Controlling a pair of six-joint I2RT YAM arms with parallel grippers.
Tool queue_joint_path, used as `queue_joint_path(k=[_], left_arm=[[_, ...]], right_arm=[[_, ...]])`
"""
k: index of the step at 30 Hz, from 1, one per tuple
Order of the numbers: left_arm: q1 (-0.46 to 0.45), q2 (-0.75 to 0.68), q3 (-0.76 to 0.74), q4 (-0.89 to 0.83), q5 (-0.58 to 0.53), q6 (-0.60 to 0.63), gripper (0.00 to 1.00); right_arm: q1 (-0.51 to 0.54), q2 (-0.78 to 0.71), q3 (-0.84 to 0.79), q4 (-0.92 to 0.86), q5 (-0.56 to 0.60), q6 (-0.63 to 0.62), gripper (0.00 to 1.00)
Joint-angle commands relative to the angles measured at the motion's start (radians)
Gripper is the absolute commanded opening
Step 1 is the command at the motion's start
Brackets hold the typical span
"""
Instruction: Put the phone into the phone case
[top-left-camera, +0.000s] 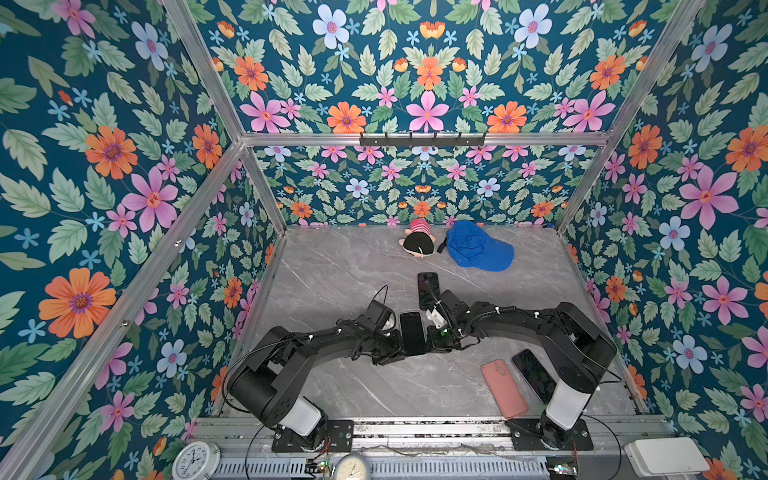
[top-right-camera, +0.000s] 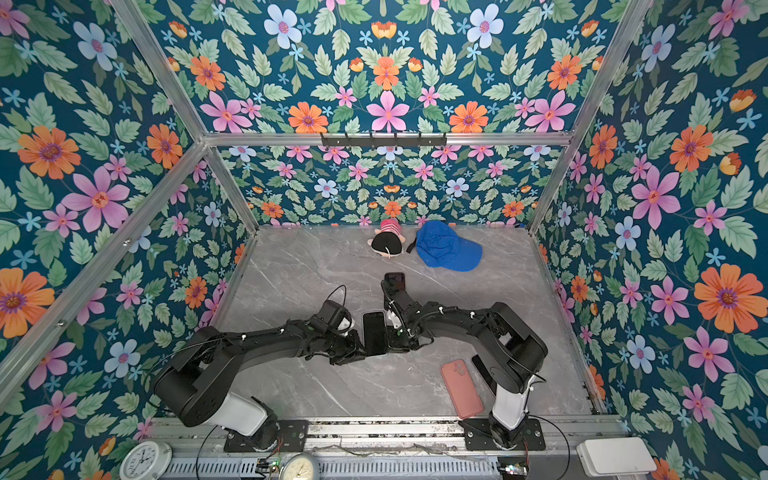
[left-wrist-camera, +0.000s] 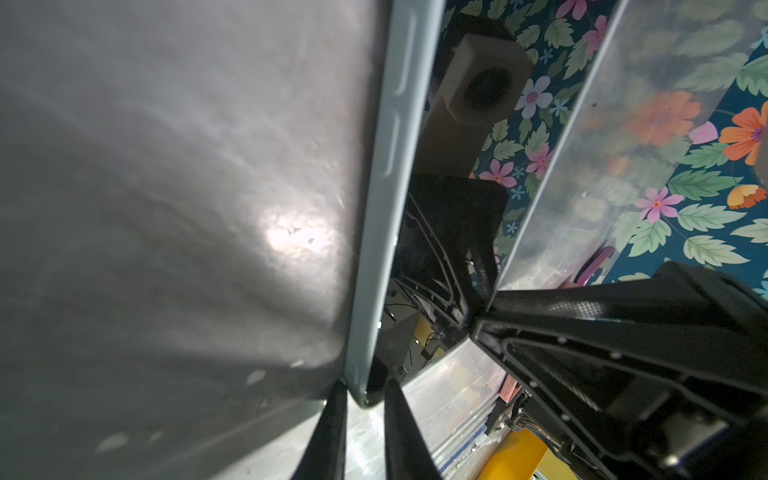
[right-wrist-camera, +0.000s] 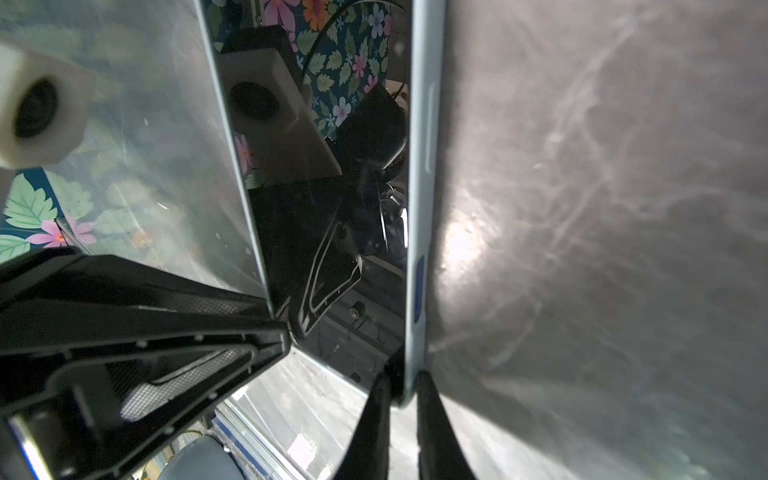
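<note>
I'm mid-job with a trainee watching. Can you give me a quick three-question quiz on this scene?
1. Which thing do the left gripper and right gripper both pinch? A) clock B) phone C) cable
2. True or false: the pink phone case lies flat on the table.
3. Fill in: at the back wall, the blue cap lies beside the ____.
Key: 1 B; 2 true; 3 plush toy.

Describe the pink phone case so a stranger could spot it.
On the grey marble tabletop, look at the near right corner by the right arm's white base. The salmon-pink rectangular phone case lies flat there beside a black phone; every other slab is black.
</note>
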Motion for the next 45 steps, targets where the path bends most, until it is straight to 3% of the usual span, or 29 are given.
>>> queue_joint_path(k=[1, 21, 35, 40, 45], left_arm=[[0.000, 0.001, 0.005, -0.017, -0.008, 0.013, 0.19], [-0.001, 0.003, 0.011, -0.017, -0.007, 0.020, 0.01], [-0.002, -0.013, 0.018, -0.040, -0.017, 0.031, 0.00], [-0.002, -0.055, 0.035, -0.097, -0.042, 0.062, 0.12], [0.023, -0.032, 0.131, -0.192, -0.079, 0.134, 0.28]], right_arm=[[0.002, 0.003, 0.000, 0.015, -0.012, 0.012, 0.13], [0.002, 0.002, -0.004, 0.026, -0.017, 0.016, 0.09], [0.002, -0.044, -0.003, -0.008, 0.011, 0.010, 0.10], [-0.016, -0.085, 0.020, -0.059, 0.037, -0.017, 0.22], [-0.052, -0.115, 0.069, -0.108, 0.085, -0.068, 0.27]])
